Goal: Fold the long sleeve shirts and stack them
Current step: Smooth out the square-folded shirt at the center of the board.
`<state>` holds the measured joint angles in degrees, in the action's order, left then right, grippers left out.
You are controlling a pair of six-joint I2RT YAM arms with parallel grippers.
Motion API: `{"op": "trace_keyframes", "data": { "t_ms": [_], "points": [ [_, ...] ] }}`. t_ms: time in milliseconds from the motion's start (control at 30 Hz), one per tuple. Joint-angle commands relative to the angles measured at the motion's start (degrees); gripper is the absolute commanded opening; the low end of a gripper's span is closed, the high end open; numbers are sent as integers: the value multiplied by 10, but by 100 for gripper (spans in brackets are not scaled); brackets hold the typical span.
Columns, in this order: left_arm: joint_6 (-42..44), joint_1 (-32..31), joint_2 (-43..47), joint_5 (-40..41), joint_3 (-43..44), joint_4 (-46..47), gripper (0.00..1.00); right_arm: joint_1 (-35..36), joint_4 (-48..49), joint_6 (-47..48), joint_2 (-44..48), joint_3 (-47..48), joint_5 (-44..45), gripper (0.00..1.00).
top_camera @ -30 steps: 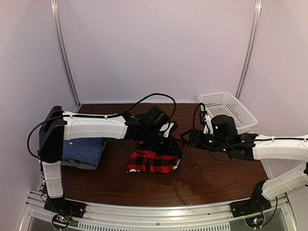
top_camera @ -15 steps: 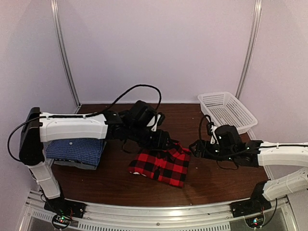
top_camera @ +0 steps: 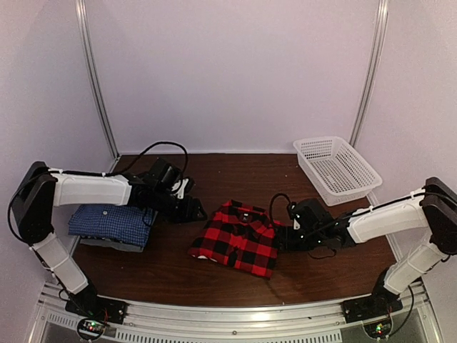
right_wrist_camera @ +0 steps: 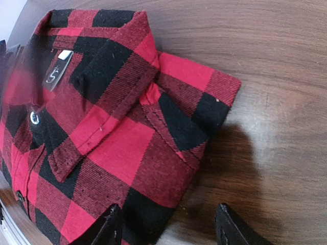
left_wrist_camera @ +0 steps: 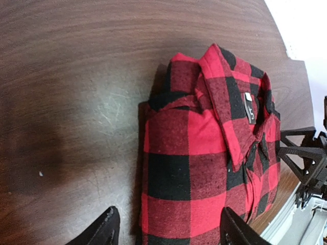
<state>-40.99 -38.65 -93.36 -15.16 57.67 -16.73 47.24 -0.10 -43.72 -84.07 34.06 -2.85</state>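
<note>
The red-and-black plaid shirt (top_camera: 239, 238) lies folded on the table, collar toward the back. It fills much of the left wrist view (left_wrist_camera: 204, 153) and the right wrist view (right_wrist_camera: 97, 122). A folded blue checked shirt (top_camera: 113, 223) rests on a grey one (top_camera: 118, 244) at the left. My left gripper (top_camera: 196, 212) is open and empty, just left of the plaid shirt. My right gripper (top_camera: 282, 236) is open and empty at the shirt's right edge. Both sets of open jaws show in their wrist views, the left (left_wrist_camera: 166, 229) and the right (right_wrist_camera: 168, 227).
A white mesh basket (top_camera: 337, 168) stands at the back right. Cables trail from both arms over the brown table (top_camera: 321, 275). A metal rail (top_camera: 235, 314) runs along the near edge.
The left gripper has let go of the plaid shirt and drawn back outward, far to the left, while the right has lowered at the shirt's right edge. The shirt now lies flat and folded.
</note>
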Motion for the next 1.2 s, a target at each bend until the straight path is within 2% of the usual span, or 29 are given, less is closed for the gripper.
{"op": "trace_keyframes", "data": {
  "t_ms": [0, 300, 433, 500, 567, 700, 800, 967, 1167],
  "points": [
    [46, -1, -42, -59, 17, 46, 68, 3, 38, 8, -37, 34, -18, 63],
    [55, -7, -127, -59, 44, 50, 68, 3, 19, 15, -94, 56, -7, 58],
    [46, -19, -152, -69, 58, 57, 63, 4, 23, 12, -104, 56, -5, 57],
    [41, -26, -160, -71, 67, 60, 54, 4, 23, 12, -111, 62, -7, 55],
    [32, -30, -164, -75, 74, 63, 40, 5, 24, 13, -118, 70, -9, 49],
    [17, -36, -150, -69, 78, 67, 12, 7, 8, 21, -124, 94, -7, 26],
    [6, -44, -113, -53, 72, 67, 0, 10, -22, 34, -119, 121, 3, 10],
    [-23, -85, -42, 5, 63, 39, 0, 16, -78, 56, -85, 155, 25, 0],
    [-82, -131, -32, 57, 51, 40, 0, 9, -129, 84, -48, 152, 62, 0]
  ]
}}
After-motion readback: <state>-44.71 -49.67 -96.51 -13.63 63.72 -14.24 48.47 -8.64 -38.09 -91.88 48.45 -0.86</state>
